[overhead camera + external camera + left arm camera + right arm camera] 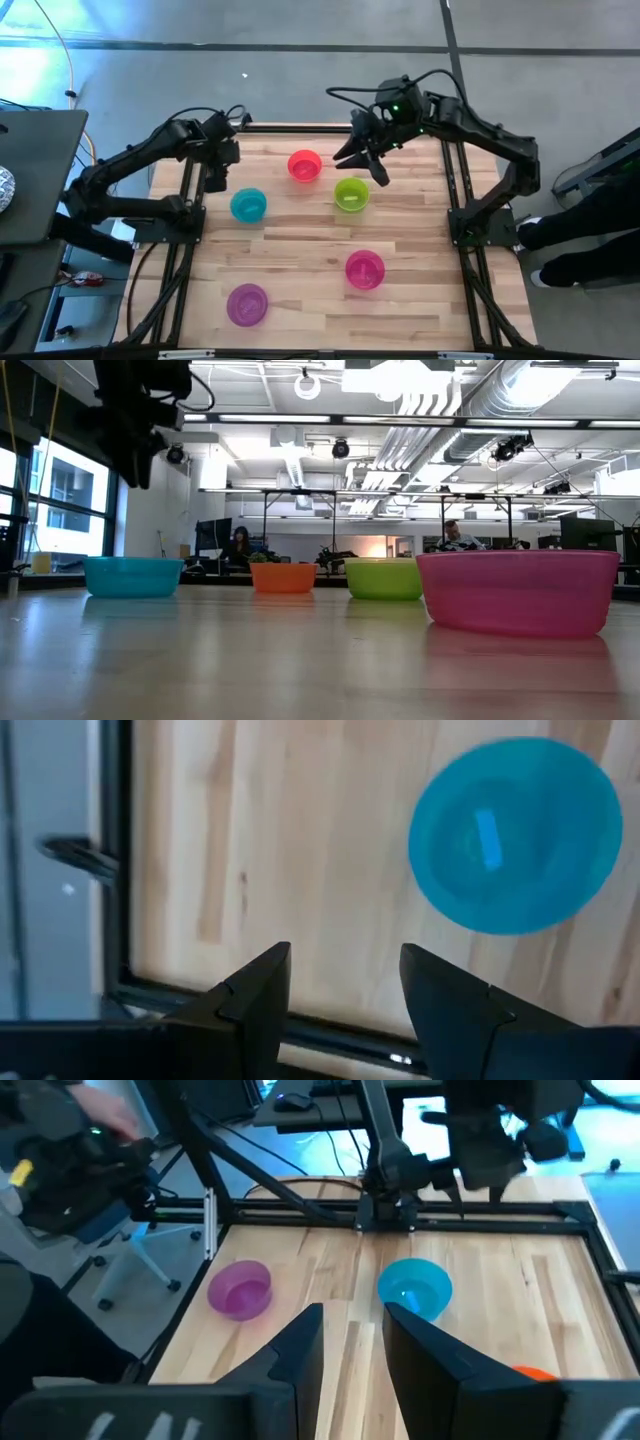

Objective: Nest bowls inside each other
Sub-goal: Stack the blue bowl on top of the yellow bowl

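Observation:
Five bowls stand upright on their bases on the wooden table: red (304, 165) at the far middle, green (351, 194) beside it, teal (248, 205) at the left, magenta-pink (365, 269) near the right and purple (247, 304) near the left. No yellow bowl shows. My left gripper (217, 182) is open and empty, above the table's left edge, left of the teal bowl (515, 835). My right gripper (362, 168) is open and empty, raised between the red and green bowls. Its wrist view shows the teal (413, 1288) and purple (240, 1290) bowls.
A black metal frame (190, 215) runs along the table's left, right and far sides. A bare strip of wood lies between the far bowls and the near ones. People sit at desks in the room behind the table (455, 535). A person's legs show at the right (575, 245).

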{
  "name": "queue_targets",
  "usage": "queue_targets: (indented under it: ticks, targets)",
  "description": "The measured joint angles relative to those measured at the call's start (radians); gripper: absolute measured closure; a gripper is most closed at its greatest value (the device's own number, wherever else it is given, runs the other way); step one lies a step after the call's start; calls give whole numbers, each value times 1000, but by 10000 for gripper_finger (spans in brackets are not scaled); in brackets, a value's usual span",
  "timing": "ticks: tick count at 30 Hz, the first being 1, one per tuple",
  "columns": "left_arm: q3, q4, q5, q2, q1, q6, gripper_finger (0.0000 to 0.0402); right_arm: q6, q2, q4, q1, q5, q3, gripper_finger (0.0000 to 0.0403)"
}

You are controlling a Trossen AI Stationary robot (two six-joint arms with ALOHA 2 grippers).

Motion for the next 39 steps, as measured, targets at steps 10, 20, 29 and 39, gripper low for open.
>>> queue_targets:
  ticks: [10,20,29,39]
  targets:
    - [-98,77,142,65,3,-55,222,-3,-11,5,8,-7,0,304]
    - [-115,168,173,211,-85,-125,239,-14,-98,66,25,-183,0,304]
    - [-116,235,206,287,-100,-149,243,-22,-249,83,58,-89,0,304]
    - [-115,296,206,366,-100,-159,243,-22,-373,32,107,107,0,304]
